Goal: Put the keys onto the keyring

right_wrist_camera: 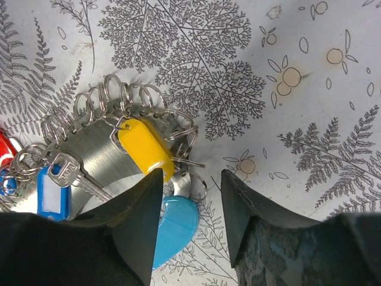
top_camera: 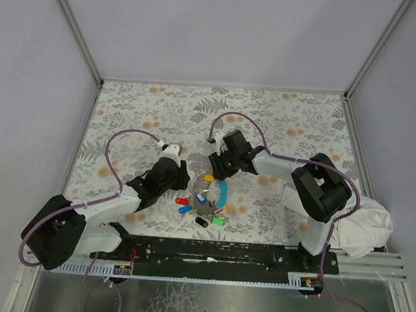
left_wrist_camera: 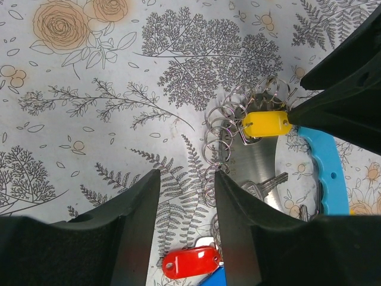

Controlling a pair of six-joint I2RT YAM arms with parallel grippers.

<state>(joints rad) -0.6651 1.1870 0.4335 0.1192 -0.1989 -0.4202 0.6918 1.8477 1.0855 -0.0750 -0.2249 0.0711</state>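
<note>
The keys lie in a bunch on the floral cloth (top_camera: 154,117), between my two grippers. A yellow-headed key (top_camera: 209,177) hangs on a small ring at the top of the bunch. It also shows in the left wrist view (left_wrist_camera: 266,123) and the right wrist view (right_wrist_camera: 146,149). The red-headed key (left_wrist_camera: 191,262) and the blue-headed key (right_wrist_camera: 49,192) lie lower. The keyring (right_wrist_camera: 119,98) is a row of thin metal rings along a curved steel plate with a blue strap (left_wrist_camera: 324,173). My left gripper (left_wrist_camera: 187,179) is open above the rings. My right gripper (right_wrist_camera: 190,179) is open, its left finger beside the yellow head.
A crumpled white cloth (top_camera: 364,229) lies at the right edge by the right arm's base. Purple cables (top_camera: 124,137) arch over both arms. Grey walls (top_camera: 29,81) close the table on three sides. A black rail (top_camera: 216,252) runs along the near edge.
</note>
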